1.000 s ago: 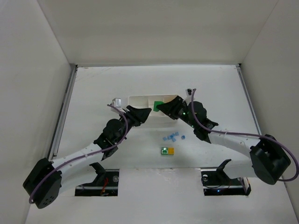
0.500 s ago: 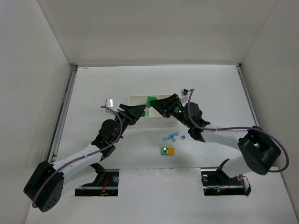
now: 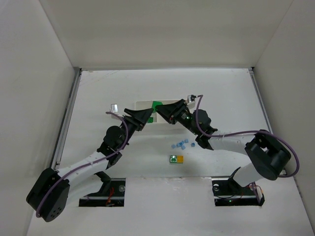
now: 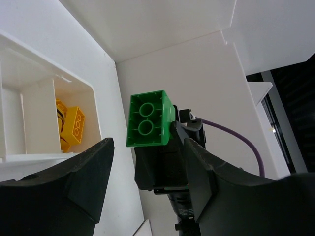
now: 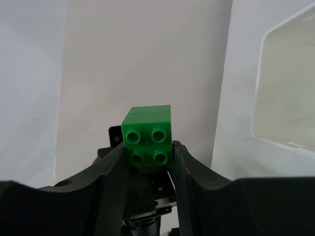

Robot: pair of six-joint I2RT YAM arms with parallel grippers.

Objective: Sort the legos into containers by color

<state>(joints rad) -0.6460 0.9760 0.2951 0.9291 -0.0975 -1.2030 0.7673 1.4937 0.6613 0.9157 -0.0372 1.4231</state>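
Note:
My right gripper (image 3: 162, 111) is shut on a green lego brick (image 3: 156, 105) and holds it over the left part of the white three-compartment tray (image 3: 143, 104). In the right wrist view the brick (image 5: 147, 135) sits with its studs facing the camera between the fingers, with the tray (image 5: 243, 88) to its right. My left gripper (image 3: 145, 116) is open and empty, just left of the brick. In the left wrist view the brick (image 4: 147, 118) hangs between the open jaws, and yellow bricks (image 4: 71, 125) lie in a compartment of the tray (image 4: 37, 115).
Several tiny light blue bricks (image 3: 182, 144) lie on the table in front of the tray. A green and yellow-orange pair (image 3: 176, 159) lies nearer the arm bases. White walls enclose the table.
My right gripper has carried the green brick left and a little farther back over the tray. My left gripper has shifted slightly left and back.

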